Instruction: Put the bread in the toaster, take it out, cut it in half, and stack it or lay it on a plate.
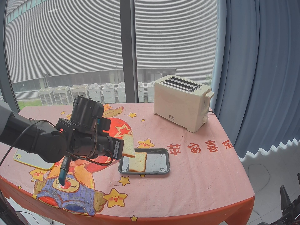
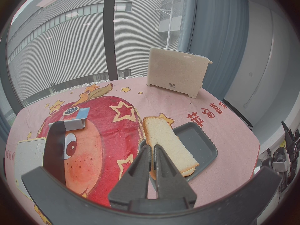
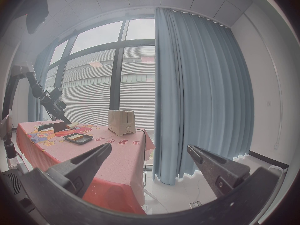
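Note:
My left gripper is shut on a slice of bread, held tilted just above the left end of the dark grey tray. A second slice lies flat in the tray beneath it. The cream toaster stands at the table's far right with its slots empty. My right gripper hangs open, low and well off the table's right side, with nothing between its fingers.
A white, yellow-edged board lies at the table's left edge. A black upright piece stands beside it. The blue curtain hangs close behind the toaster. The pink cloth is bare in front of and right of the tray.

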Motion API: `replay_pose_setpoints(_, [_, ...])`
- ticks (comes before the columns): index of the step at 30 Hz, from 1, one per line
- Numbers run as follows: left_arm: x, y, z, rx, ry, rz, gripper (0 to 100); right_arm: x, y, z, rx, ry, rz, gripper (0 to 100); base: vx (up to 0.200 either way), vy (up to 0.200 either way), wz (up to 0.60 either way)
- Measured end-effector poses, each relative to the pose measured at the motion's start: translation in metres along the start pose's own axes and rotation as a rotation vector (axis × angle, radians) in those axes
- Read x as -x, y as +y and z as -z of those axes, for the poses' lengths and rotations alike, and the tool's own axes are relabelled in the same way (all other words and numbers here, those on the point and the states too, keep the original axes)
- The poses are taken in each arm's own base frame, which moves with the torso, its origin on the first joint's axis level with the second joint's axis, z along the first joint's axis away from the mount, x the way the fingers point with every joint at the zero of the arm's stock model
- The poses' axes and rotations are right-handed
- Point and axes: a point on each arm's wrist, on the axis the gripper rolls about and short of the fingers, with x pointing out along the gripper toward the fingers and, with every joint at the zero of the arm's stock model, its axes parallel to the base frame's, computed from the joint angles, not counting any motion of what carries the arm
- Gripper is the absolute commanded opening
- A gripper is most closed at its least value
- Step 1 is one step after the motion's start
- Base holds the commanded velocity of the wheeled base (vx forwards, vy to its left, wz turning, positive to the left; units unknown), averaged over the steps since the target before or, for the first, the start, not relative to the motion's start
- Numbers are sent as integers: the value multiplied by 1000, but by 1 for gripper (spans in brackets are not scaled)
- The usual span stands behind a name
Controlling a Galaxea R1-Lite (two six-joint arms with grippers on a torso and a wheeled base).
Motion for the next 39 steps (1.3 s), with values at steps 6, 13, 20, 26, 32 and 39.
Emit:
replay_pose_setpoints(6, [-4, -5, 3, -10, 17, 11, 0, 0, 0, 0, 0, 0, 0, 100, 0, 0, 0])
replay_pose_setpoints(13, [-10, -7, 7, -14, 39, 12, 0, 0, 0, 0, 0, 0, 0, 100, 0, 0, 0])
replay_pose_setpoints(20, [-15, -7, 10, -16, 55, 10, 0, 0, 0, 0, 0, 0, 0, 100, 0, 0, 0])
replay_pose_setpoints(26, [-20, -6, 13, -16, 72, 8, 0, 0, 0, 0, 0, 0, 0, 100, 0, 0, 0])
replay_pose_setpoints(32, [-24, -6, 14, -16, 81, 5, 0, 0, 0, 0, 0, 0, 0, 100, 0, 0, 0])
replay_pose_setpoints(39, [-25, -6, 15, -17, 86, 4, 0, 0, 0, 0, 0, 0, 0, 100, 0, 0, 0])
